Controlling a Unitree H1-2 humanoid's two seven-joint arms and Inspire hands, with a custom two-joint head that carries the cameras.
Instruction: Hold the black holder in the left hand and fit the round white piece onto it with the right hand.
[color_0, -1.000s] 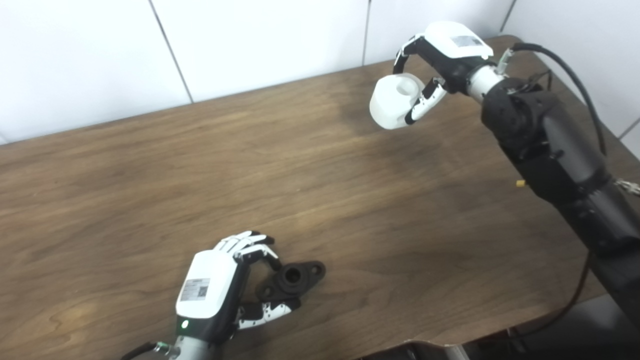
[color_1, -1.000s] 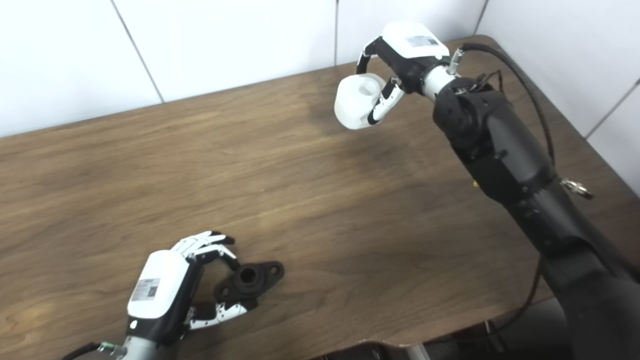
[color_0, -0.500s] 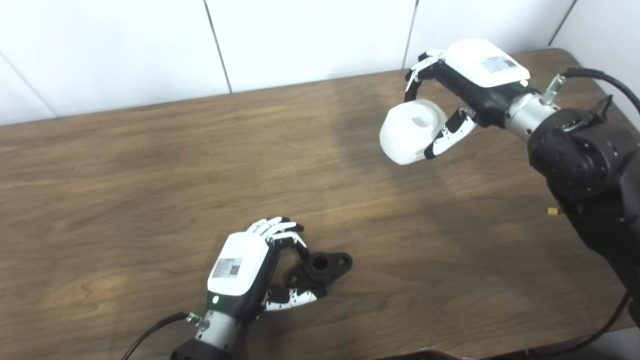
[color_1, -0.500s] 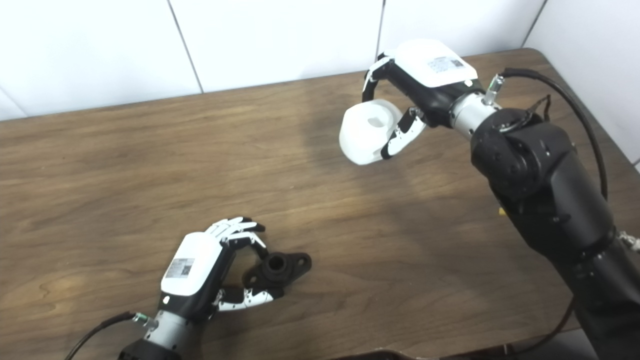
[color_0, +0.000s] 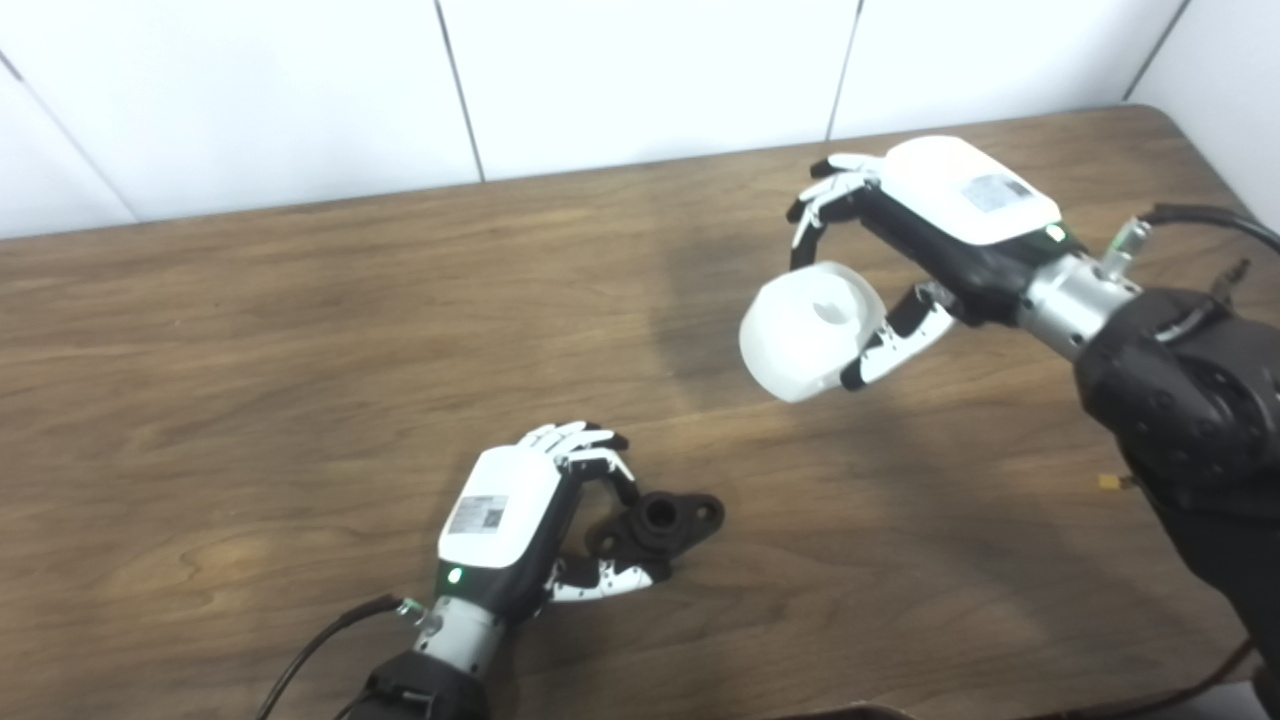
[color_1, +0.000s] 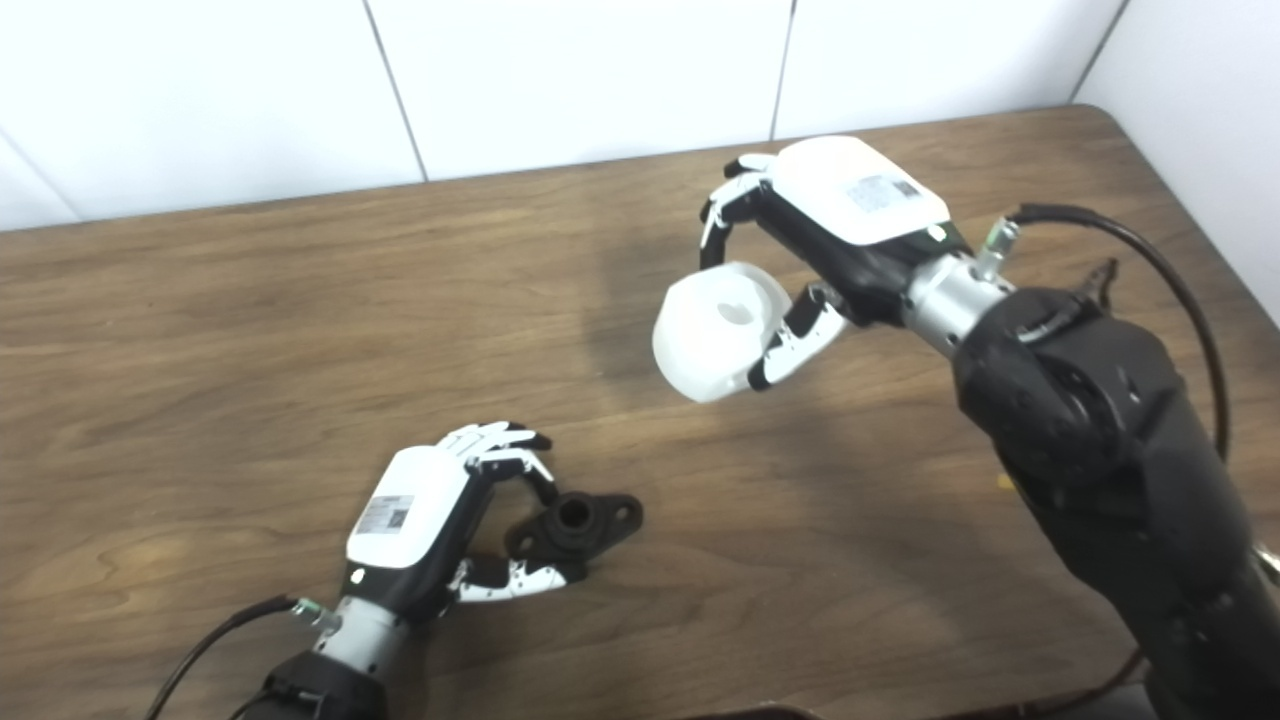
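The black holder (color_0: 660, 522), a flanged piece with a central bore facing up, rests on the wooden table (color_0: 250, 330) near the front. My left hand (color_0: 520, 520) is shut on its left end, fingers curled over the top and thumb underneath at the front. The round white piece (color_0: 808, 328), a thick disc with a hollow in its face, hangs in the air at the right. My right hand (color_0: 930, 225) is shut on it, fingers over its top and thumb below. The white piece is well above and to the right of the holder (color_1: 578, 522).
White wall panels (color_0: 640, 70) stand behind the table's far edge. The right arm's black forearm (color_0: 1180, 400) and its cable (color_1: 1130, 235) reach over the table's right side. A thin cable (color_0: 310, 650) trails from the left wrist at the front edge.
The camera view has shifted. My right hand has brought the white piece lower and leftward, closer to the holder. The left hand keeps its hold on the holder.
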